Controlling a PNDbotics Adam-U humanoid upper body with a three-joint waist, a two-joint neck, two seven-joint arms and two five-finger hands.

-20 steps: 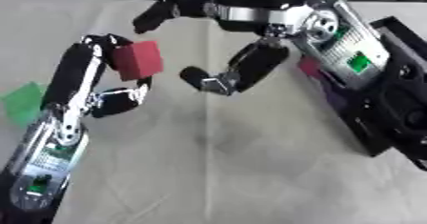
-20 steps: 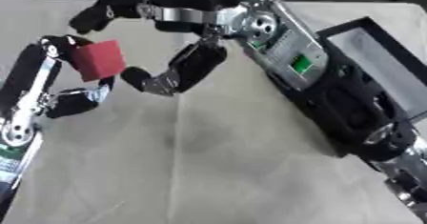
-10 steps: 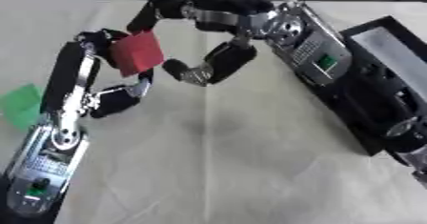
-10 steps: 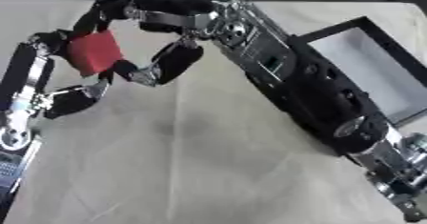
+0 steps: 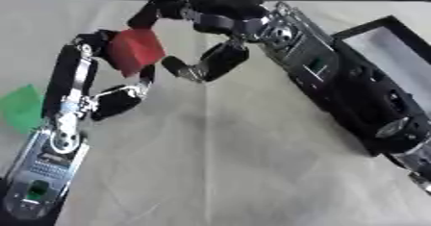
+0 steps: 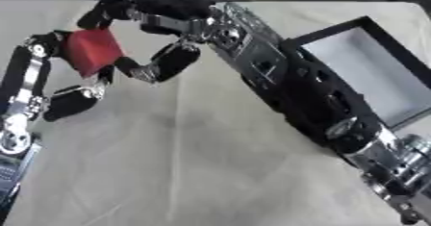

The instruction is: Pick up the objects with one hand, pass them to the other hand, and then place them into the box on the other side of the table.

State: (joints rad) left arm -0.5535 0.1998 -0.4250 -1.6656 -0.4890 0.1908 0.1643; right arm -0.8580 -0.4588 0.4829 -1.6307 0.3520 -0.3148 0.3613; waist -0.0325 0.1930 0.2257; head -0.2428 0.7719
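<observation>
Both views look steeply down from the robot's head onto the table point(image 5: 210, 172), close above its own arms. They share nearly everything: the red block point(image 5: 134, 51) and both arms. The right eye view takes in more of the black box point(image 6: 362, 71) at the right.

surface point(image 5: 219, 172): pale cloth, matt, faintly creased
red block point(image 5: 134, 51): matt, smooth faces
green piece point(image 5: 20, 107): thick, matt
hands' fingers point(image 5: 210, 64): black, dull sheen
forearms point(image 5: 50, 157): silver metal, glossy
box point(image 6: 358, 73): black rim, pale smooth floor
</observation>
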